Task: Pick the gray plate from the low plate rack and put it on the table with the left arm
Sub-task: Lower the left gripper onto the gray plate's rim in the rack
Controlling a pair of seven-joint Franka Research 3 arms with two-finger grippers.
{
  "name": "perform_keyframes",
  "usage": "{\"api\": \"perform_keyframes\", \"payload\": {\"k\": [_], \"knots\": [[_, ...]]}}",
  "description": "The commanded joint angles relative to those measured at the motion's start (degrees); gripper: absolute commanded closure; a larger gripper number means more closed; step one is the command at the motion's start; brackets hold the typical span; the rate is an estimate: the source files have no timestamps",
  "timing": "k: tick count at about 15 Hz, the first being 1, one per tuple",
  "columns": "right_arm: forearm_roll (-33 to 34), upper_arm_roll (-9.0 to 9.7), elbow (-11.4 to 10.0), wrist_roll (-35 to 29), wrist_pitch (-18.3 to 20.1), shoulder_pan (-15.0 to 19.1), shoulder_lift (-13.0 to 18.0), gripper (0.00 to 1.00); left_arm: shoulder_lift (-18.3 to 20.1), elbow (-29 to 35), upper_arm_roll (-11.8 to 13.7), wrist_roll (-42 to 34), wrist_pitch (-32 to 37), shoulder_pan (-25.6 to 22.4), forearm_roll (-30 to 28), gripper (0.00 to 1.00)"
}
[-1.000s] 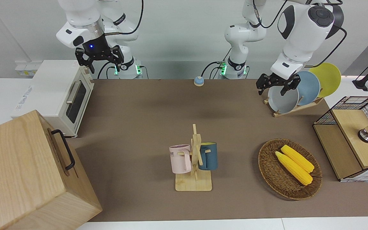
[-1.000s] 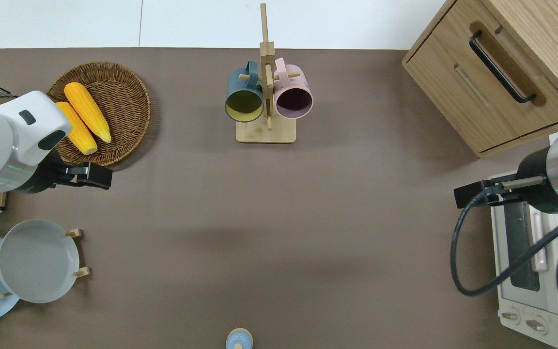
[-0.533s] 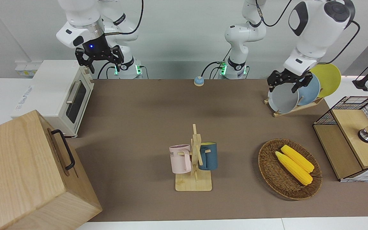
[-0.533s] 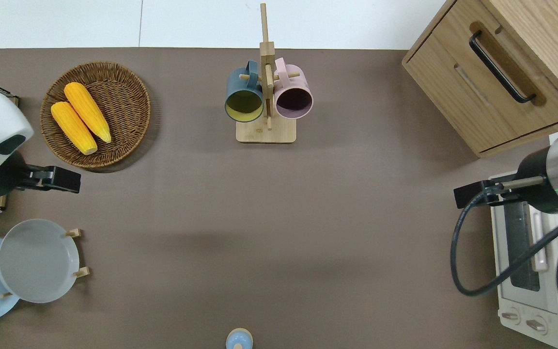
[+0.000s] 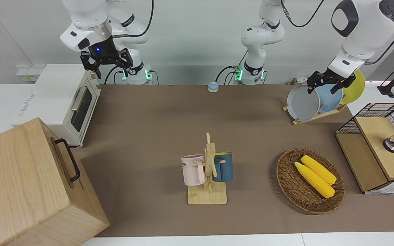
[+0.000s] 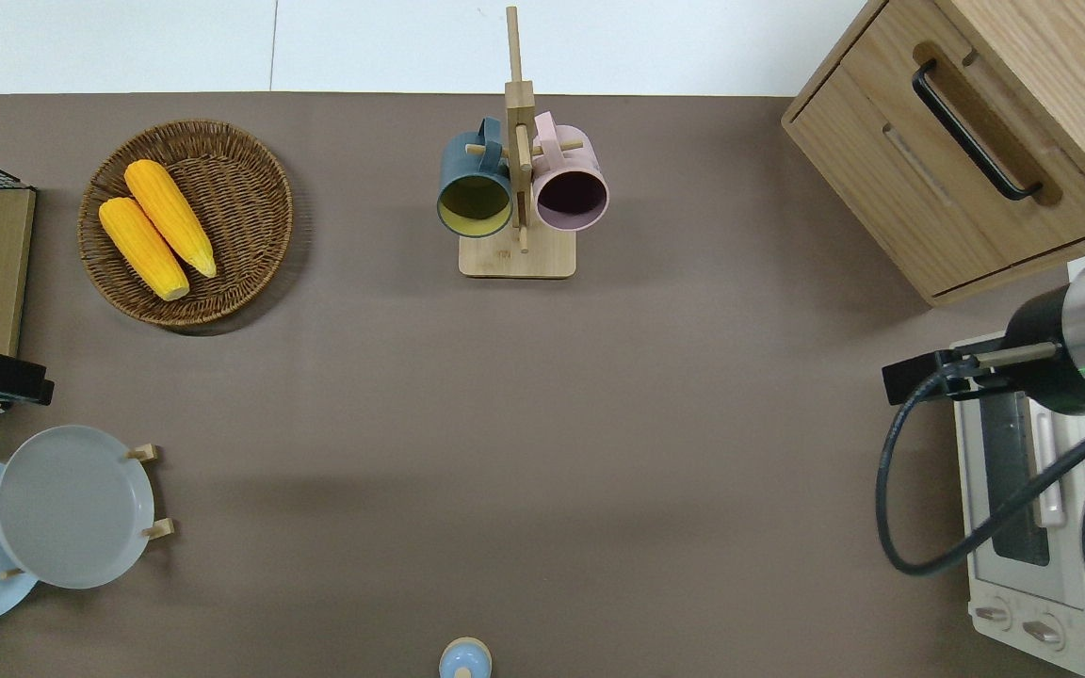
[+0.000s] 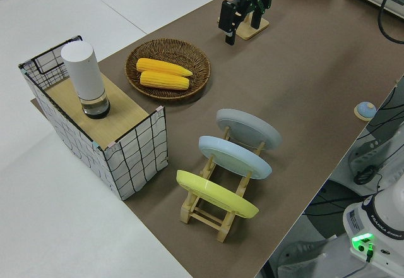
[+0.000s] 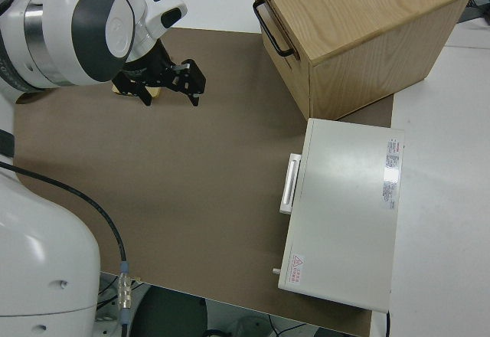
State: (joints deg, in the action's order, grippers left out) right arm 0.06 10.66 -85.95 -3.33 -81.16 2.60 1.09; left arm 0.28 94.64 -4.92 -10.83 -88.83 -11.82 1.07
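- Gray plate (image 5: 303, 102) stood slanted in the low plate rack (image 5: 315, 116), farthest of its three plates from the left arm's end of the brown bench (image 5: 156, 130)
- Left claw (image 5: 326, 82) hung in the air with its fingers spread, holding nothing
- Right arm was parked, its claw (image 5: 106, 61) spread open

Both arms are clad in glossy white shells. The left arm (image 5: 364, 24) is marked by round dark-gray joint caps and a black two-finger left gripper (image 5: 326, 81); the right arm (image 5: 87, 20) is fitted with a silver wrist ring, a blue light and a black right gripper (image 5: 105, 60). Black cables are looped along both, and green lights are seen at the bases.
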Motion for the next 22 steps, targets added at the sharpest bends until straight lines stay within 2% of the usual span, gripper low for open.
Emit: {"api": "perform_keyframes", "payload": {"k": [1,5,10,17,22], "knots": [[-0.6,0.33,0.3,0.1,0.8,0.6,0.1,0.011,4.3,4.7,-0.1,-1.0,0.3,-0.5,1.8,0.0],[-0.6,0.33,0.3,0.1,0.8,0.6,0.1,0.011,9.1,11.6,-0.1,-0.9,-2.0,-0.5,3.6,0.0],[-0.6,0.33,0.3,0.0,0.8,0.6,0.1,0.013,14.8,21.4,0.3,-2.4,-8.5,-1.1,3.8,0.0],[-0.6,0.33,0.3,0.0,0.8,0.6,0.1,0.011,16.3,29.0,3.2,-7.3,-15.8,-2.7,3.9,0.0],[-0.6,0.33,0.3,0.1,0.8,0.6,0.1,0.011,18.2,34.5,3.4,-7.4,-20.1,-2.8,4.4,0.0]]}}
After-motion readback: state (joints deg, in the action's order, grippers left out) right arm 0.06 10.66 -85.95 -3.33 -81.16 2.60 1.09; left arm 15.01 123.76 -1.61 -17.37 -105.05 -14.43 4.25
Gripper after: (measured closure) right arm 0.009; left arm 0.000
